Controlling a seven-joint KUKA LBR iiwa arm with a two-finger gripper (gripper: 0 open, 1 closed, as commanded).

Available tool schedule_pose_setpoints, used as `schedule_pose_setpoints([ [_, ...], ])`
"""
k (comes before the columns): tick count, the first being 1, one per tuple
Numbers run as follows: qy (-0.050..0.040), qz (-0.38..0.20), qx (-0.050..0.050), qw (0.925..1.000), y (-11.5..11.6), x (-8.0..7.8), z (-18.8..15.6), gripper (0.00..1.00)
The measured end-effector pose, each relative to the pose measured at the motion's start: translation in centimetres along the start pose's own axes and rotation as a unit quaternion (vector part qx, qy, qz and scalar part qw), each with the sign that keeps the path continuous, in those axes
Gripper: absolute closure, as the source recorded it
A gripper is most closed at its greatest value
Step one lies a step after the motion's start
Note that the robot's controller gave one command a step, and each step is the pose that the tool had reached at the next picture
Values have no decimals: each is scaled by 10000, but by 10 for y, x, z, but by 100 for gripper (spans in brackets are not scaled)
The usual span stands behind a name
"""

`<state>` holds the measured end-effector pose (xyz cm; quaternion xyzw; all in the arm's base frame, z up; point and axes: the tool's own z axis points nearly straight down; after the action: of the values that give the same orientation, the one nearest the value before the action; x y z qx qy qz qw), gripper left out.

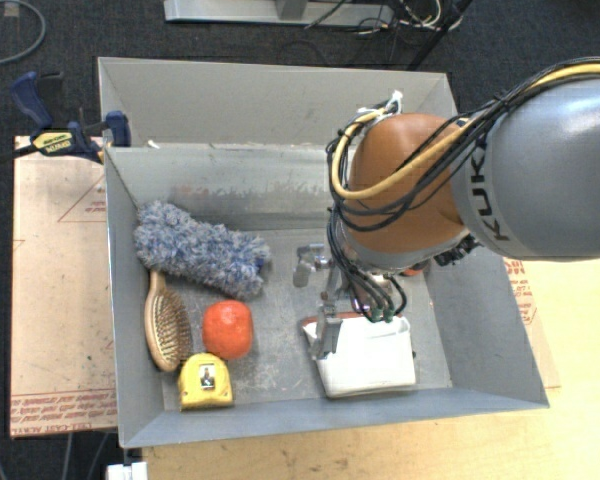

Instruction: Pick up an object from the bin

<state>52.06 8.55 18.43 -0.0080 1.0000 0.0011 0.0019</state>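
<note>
Gripper (318, 300) first: low in the right half of the grey bin (230, 183), under the orange wrist cover (400, 183), fingers (326, 334) spread apart, clamped on nothing, only bare floor between them. One finger toward twelve o'clock, the other toward six, the latter right at the left edge of a white flat box (372, 365). Touching that edge or just above it: cannot tell.

Box itself at about four o'clock from the gripper, close to the bin's near wall, its far side partly hidden under the wrist.

Further out, at nine o'clock, an orange-red ball (228, 329), apart from the gripper with open floor between. Beyond the ball, toward eight o'clock, a yellow tape measure (206, 383), just beside it. Further left, a wooden hairbrush (167, 328). At ten o'clock, a blue-grey fluffy duster (200, 249), lying across the brush's handle end.

Seems to be the positioning step before a grasp: down among the things, nothing taken yet. Probably calls next for a small shift toward four o'clock, to bring the box's left edge between the open fingers, then a squeeze and a straight lift. Likely an awkward hold on so broad and flat a thing; worth gripping deep on the edge rather than at the corner.
</note>
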Motion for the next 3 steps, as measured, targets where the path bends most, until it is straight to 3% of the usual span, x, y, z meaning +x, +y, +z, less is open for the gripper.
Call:
schedule_pose_setpoints([
  [1,7,-183,2,9998,-33,12,62,0],
  [2,41,-58,0,10000,-51,11,44,0],
  [3,-54,-359,1,9993,-74,4,64,0],
])
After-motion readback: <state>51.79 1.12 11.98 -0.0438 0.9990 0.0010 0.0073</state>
